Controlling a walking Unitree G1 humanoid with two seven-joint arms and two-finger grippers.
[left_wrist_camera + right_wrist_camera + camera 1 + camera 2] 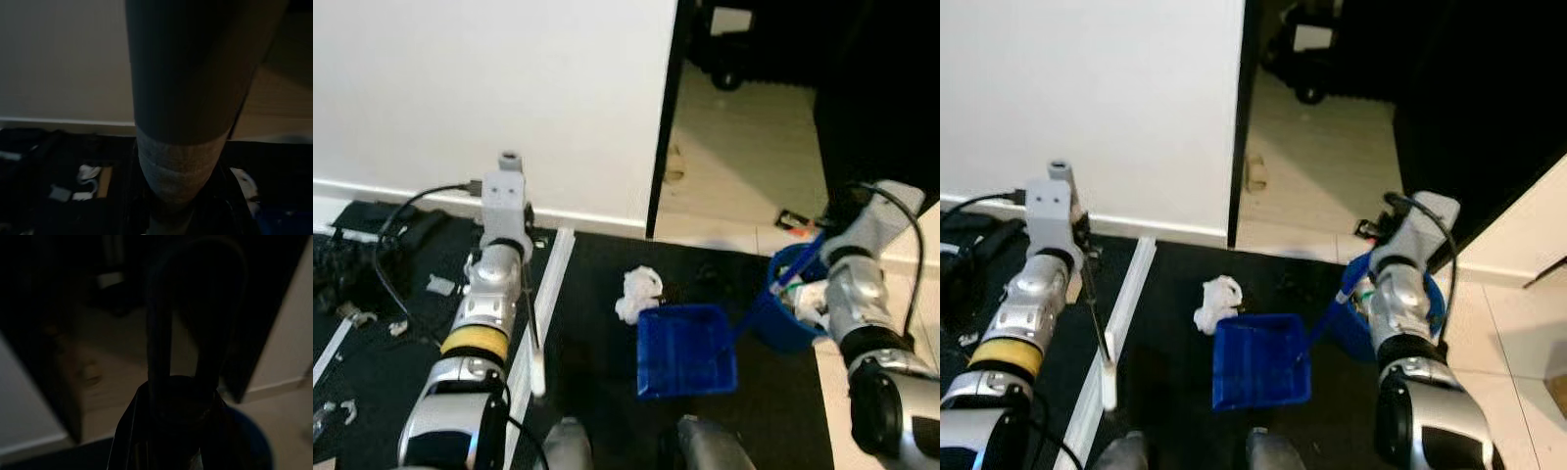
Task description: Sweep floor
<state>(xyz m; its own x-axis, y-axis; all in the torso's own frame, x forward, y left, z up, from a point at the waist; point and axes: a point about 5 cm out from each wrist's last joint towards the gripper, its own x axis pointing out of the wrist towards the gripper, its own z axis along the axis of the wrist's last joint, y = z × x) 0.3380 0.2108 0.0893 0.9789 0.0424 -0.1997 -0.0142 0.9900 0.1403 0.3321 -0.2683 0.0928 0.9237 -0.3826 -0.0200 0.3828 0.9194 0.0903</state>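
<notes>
Right by the robot's feet sits a blue dustpan flat on the black mat, w/ a white paper wad touching its far-left corner. Left arm is over the mat's left side, a thin rod w/ a white tip hanging beside it; can't tell the grip. Right arm is near a blue bin holding scraps; its gripper's state can't be told either. Farther off: white wall, baseboard, dark doorway onto pale tile.
</notes>
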